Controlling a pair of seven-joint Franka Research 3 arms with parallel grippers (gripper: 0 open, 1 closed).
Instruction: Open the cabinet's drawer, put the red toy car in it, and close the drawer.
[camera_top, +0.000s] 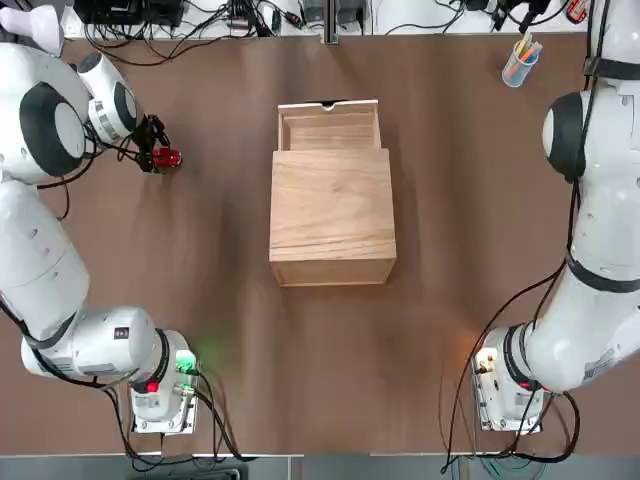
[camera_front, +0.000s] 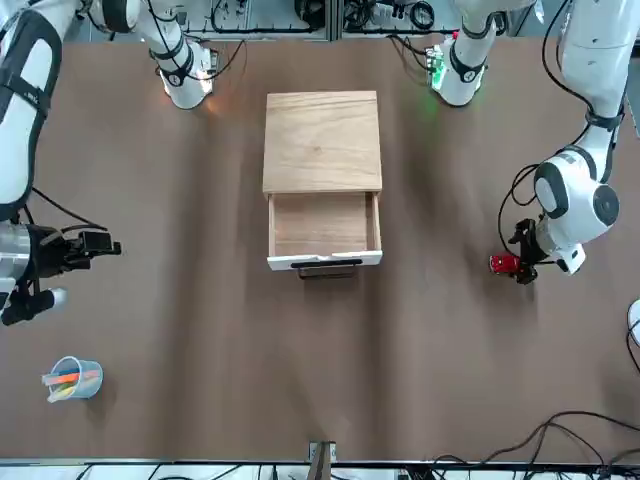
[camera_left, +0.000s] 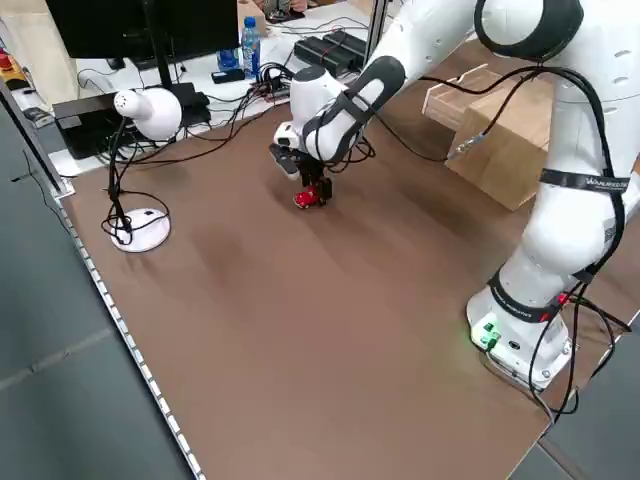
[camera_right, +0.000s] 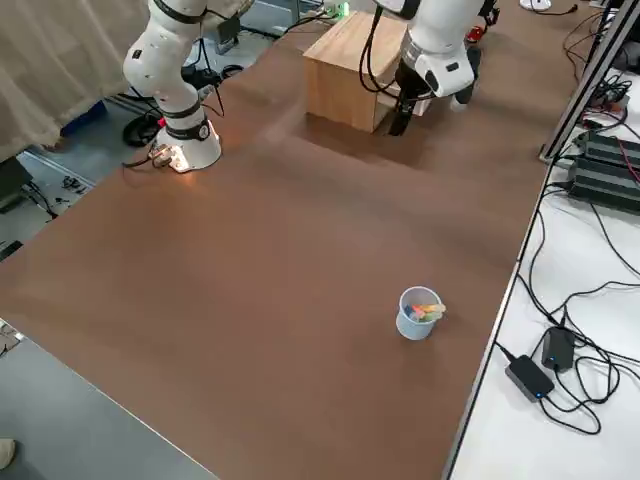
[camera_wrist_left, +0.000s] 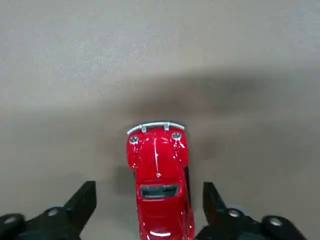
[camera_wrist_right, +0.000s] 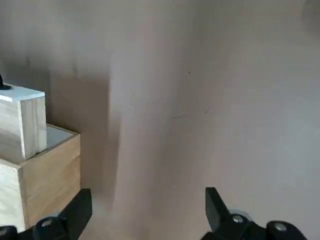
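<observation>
Overhead, brown table (camera_top: 230, 330) carries cabinet (camera_top: 332, 215); cables (camera_top: 180, 35) clutter its far edge.

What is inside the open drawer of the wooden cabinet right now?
The drawer shows only its bare wooden floor; nothing lies in the pulled-out part. Its rear part sits under the cabinet top and cannot be seen. The red toy car is on the table, between the left gripper's fingers.

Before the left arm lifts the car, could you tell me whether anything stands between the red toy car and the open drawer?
Nothing visible does. The red toy car sits on bare table between the fingers of the left gripper, and the stretch from there to the drawer, pulled out of the cabinet, holds no object. The right gripper hangs on the far side.
</observation>
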